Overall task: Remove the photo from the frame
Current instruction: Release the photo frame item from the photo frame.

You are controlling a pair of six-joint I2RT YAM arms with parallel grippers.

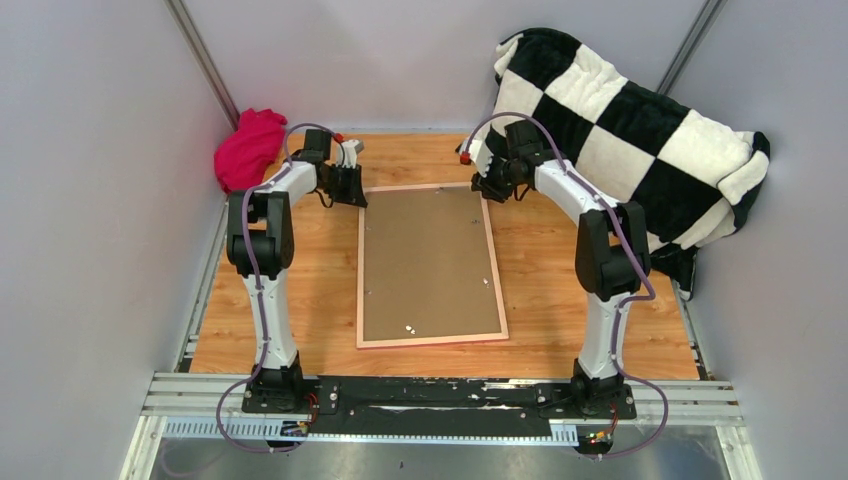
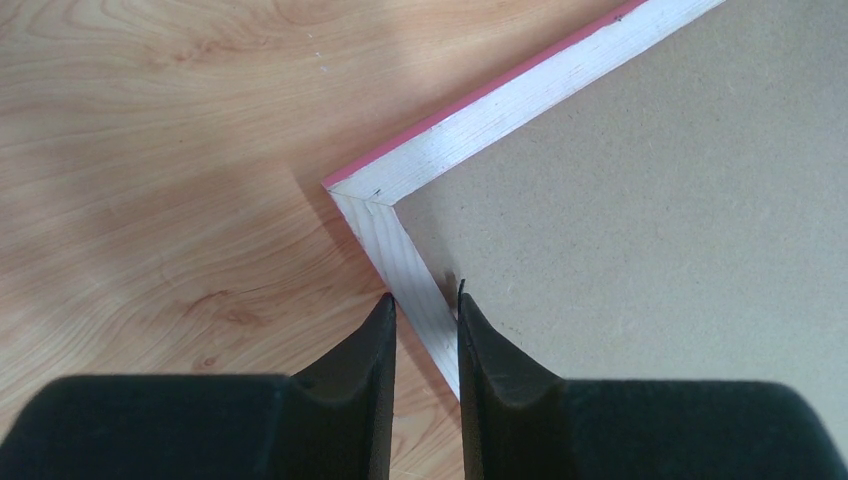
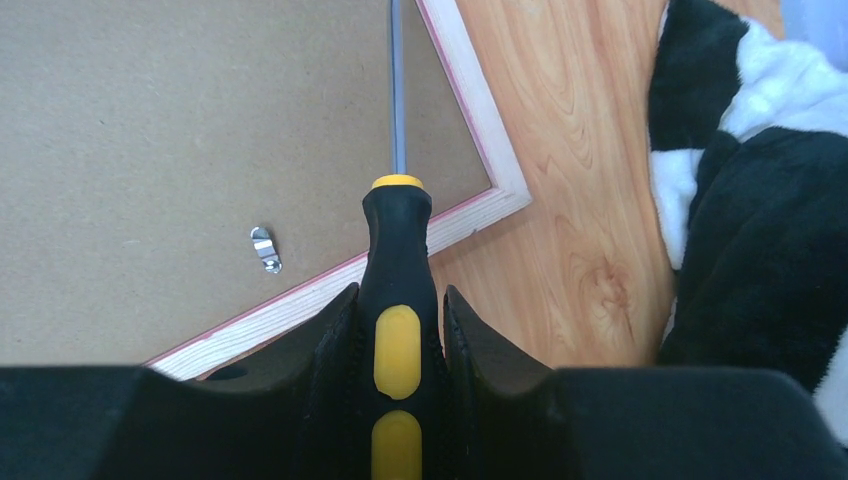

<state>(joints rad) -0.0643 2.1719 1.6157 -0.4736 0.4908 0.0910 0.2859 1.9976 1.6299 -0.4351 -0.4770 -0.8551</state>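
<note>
Two holds: pinches frame (image 2: 520, 95) rail near corner with left gripper (image 2: 425, 305), clamps screwdriver (image 3: 397, 230) in right gripper (image 3: 397, 295). Judges frame stiff, light; photo hidden, likely flimsy: lift by edges.

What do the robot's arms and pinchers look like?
The left arm and right arm are white tubes with chunky black joints. A purple cable loops along each. The left gripper and right gripper are black, each with two pointed fingers.
</note>
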